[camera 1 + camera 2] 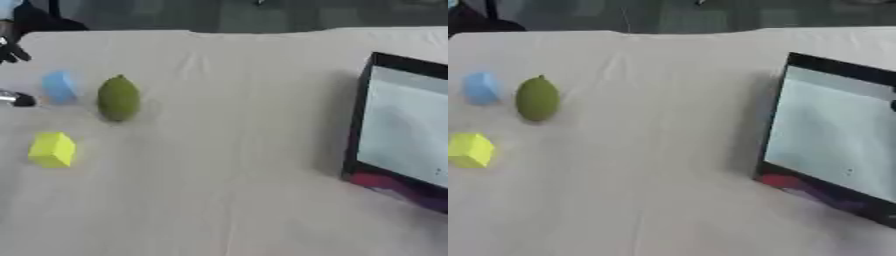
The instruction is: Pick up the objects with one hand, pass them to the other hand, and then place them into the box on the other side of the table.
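Three objects lie on the left of the cloth-covered table (227, 165): a small blue block (59, 86), a green pear-shaped fruit (118, 98) just right of it, and a yellow cube (52, 149) nearer to me. My left hand (17, 99) shows only at the left edge of the left eye view. One dark fingertip is beside the blue block and other fingers (10, 51) are spread higher up, with nothing between them. The box (773, 120) stands on the right, with black walls and a pale inside. My right hand shows only at the right edge of the right eye view.
The beige cloth has a crease running down its middle. A red and purple patch (798, 187) lies at the box's near wall. Dark floor and furniture lie beyond the table's far edge.
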